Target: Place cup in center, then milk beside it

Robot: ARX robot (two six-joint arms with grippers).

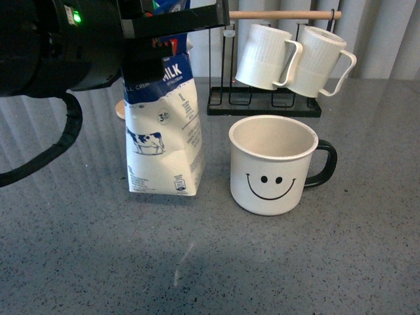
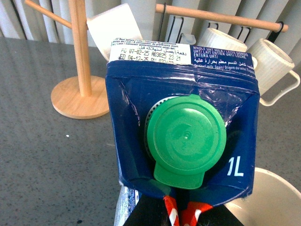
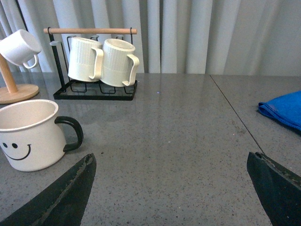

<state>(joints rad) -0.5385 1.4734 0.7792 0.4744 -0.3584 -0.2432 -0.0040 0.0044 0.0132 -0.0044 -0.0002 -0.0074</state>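
Note:
The cup (image 1: 272,167), a wide white mug with a black smiley face and black handle, stands upright on the grey table. The milk (image 1: 164,134), a blue-and-white carton with a cow picture, stands just left of it with a small gap. My left gripper (image 1: 172,29) is shut on the milk's top; in the left wrist view the green cap (image 2: 186,136) fills the middle and the cup's rim (image 2: 273,181) shows beside the carton. My right gripper (image 3: 171,174) is open and empty above bare table, with the cup (image 3: 28,134) off to one side of it.
A black rack (image 1: 266,105) with a wooden bar holds two ribbed white mugs (image 1: 292,59) behind the cup. A wooden mug tree (image 2: 81,70) with a small white cup (image 3: 19,47) stands behind the milk. A blue cloth (image 3: 284,108) lies in the right wrist view.

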